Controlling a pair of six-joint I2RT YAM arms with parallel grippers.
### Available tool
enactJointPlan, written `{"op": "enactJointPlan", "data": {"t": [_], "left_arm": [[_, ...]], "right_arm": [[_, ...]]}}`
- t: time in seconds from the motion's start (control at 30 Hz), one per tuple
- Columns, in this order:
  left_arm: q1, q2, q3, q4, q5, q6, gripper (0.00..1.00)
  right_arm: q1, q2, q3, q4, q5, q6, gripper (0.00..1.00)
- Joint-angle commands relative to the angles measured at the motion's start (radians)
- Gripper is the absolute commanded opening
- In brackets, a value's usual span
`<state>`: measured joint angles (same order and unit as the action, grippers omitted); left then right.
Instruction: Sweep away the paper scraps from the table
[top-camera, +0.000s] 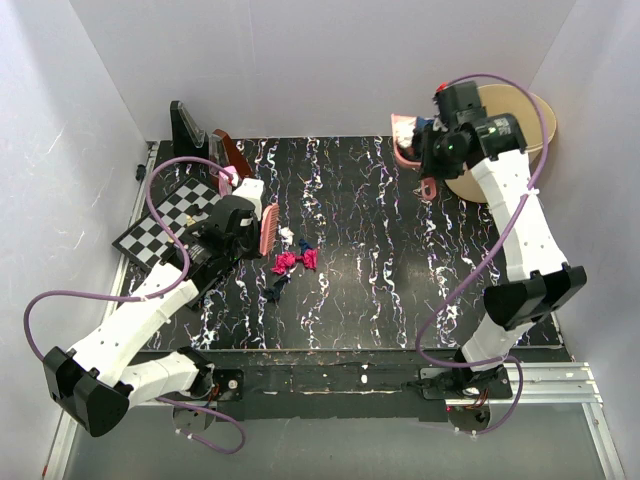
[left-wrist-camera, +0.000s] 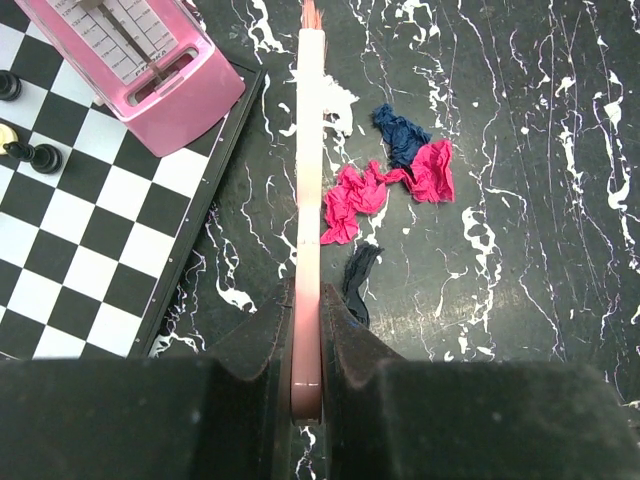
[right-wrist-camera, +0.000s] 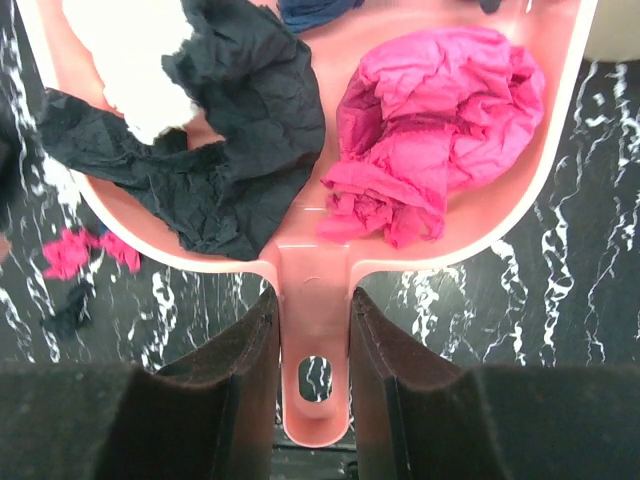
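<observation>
On the table (top-camera: 380, 260), right of the chessboard (left-wrist-camera: 90, 250), a few scraps (left-wrist-camera: 395, 180) lie loose: magenta, dark blue and black. The left gripper (left-wrist-camera: 307, 335) has its jaws clamped on a pink brush (left-wrist-camera: 310, 150), which runs edge-on straight out from between them. At the far right corner, the right gripper (right-wrist-camera: 315, 330) pinches the handle of a dustpan (right-wrist-camera: 562, 120) holding more scraps, near a round tan container (top-camera: 520, 120).

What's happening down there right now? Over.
Left pincer shut on brush. Right pincer shut on dustpan, part loaded. Paper scraps loose on table by brush. Chessboard close left.
</observation>
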<state>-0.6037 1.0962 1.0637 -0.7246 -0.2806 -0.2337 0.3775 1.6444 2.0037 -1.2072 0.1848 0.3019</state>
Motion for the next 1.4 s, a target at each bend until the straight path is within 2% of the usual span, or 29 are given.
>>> {"op": "enactJointPlan", "data": {"t": [0.0,0.17,0.33,0.6,0.8,0.9,1.07,1.17,1.23,1.37], "left_arm": [[0.007,-0.059,-0.024,0.065,-0.017,0.02,0.0],[0.007,-0.055,-0.024,0.07,-0.014,0.034,0.0],[0.007,-0.052,-0.028,0.083,-0.015,0.04,0.0],[0.007,-0.042,-0.027,0.086,-0.034,0.05,0.0],[0.007,-0.038,-0.028,0.088,-0.038,0.051,0.0],[0.008,-0.035,-0.028,0.088,-0.037,0.053,0.0],[0.007,-0.033,-0.028,0.088,-0.029,0.053,0.0],[0.007,-0.038,-0.027,0.088,-0.026,0.053,0.0],[0.007,-0.042,-0.028,0.088,-0.022,0.054,0.0],[0.007,-0.053,-0.033,0.091,-0.015,0.054,0.0]], "right_arm": [[-0.133,0.093,0.216,-0.106,-0.094,-0.015,0.01],[-0.259,0.212,0.397,-0.104,-0.228,-0.012,0.01],[-0.397,0.268,0.432,-0.007,-0.408,0.038,0.01],[-0.551,0.218,0.301,0.358,-0.639,0.233,0.01],[-0.631,0.233,0.175,0.632,-0.87,0.442,0.01],[-0.652,0.184,0.005,0.864,-0.915,0.564,0.01],[-0.713,0.117,-0.346,1.47,-0.975,0.92,0.01],[-0.732,0.112,-0.503,1.783,-0.961,1.109,0.01],[-0.741,0.118,-0.593,1.967,-0.938,1.23,0.01],[-0.756,0.17,-0.666,2.282,-0.91,1.43,0.01]]}}
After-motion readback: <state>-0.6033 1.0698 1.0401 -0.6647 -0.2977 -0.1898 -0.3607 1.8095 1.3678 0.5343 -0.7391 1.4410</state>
